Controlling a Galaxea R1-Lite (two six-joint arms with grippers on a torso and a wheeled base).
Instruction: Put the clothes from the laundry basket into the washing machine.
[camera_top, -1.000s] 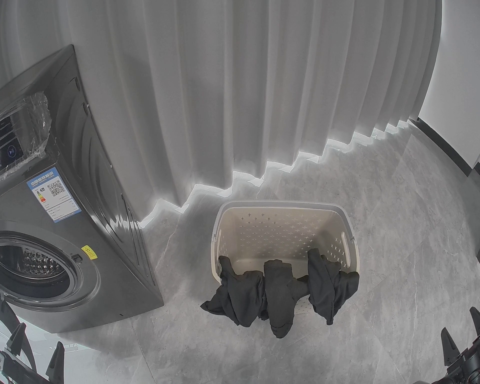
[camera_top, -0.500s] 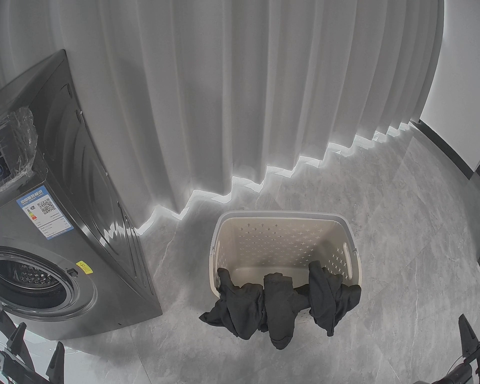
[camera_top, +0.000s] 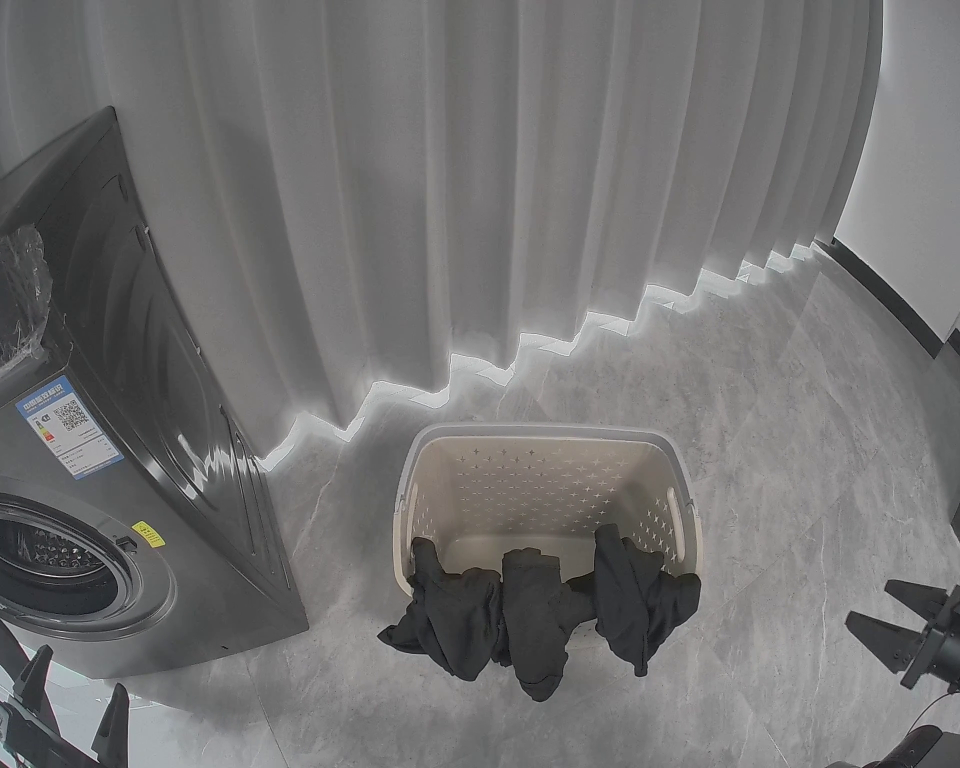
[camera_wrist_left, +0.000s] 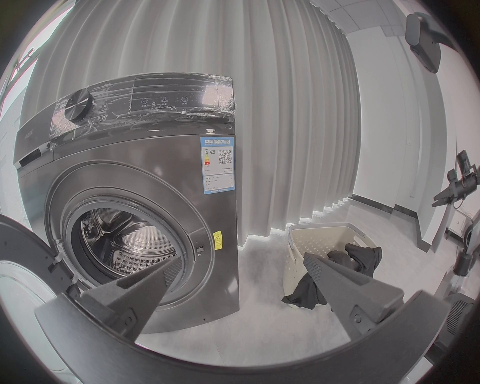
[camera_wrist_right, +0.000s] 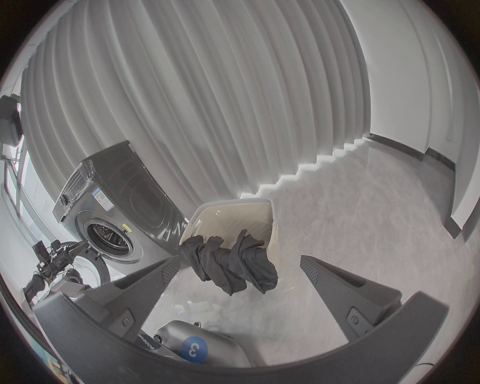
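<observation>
Swinging my right gripper (camera_top: 866, 602) round is the only real news from the last second. Its fingers were poking straight up, and now they're turned sideways, aimed towards the clothes. The jaws are spread wide with nothing between them. My left gripper (camera_top: 80, 670) hasn't budged. It's also spread apart and empty, parked low in front of the washing machine's open door (camera_wrist_left: 20, 250).

The dark clothes (camera_top: 540, 610) sit off to the left of my right gripper and a bit ahead, well apart from it. They're bunched in three lumps slung over the near rim of the laundry basket (camera_top: 545, 432), half inside and half hanging outside towards the floor. Same drape as a second ago, so nothing's touched them. Everything in the head view slid a little leftward together, which I put down to the camera turning, not the basket moving.

The washing machine (camera_top: 150, 400) stands right ahead of my left gripper. Its drum (camera_wrist_left: 125, 240) is gaping, and the part I can see is bare metal. A white curtain (camera_top: 500, 200) hangs behind the lot.

My guess is that nothing's loaded yet and the right arm is just lining up for a first grab. The folds hanging over the near rim look like the easiest bite, though loose fabric could snag and drag the basket along.
</observation>
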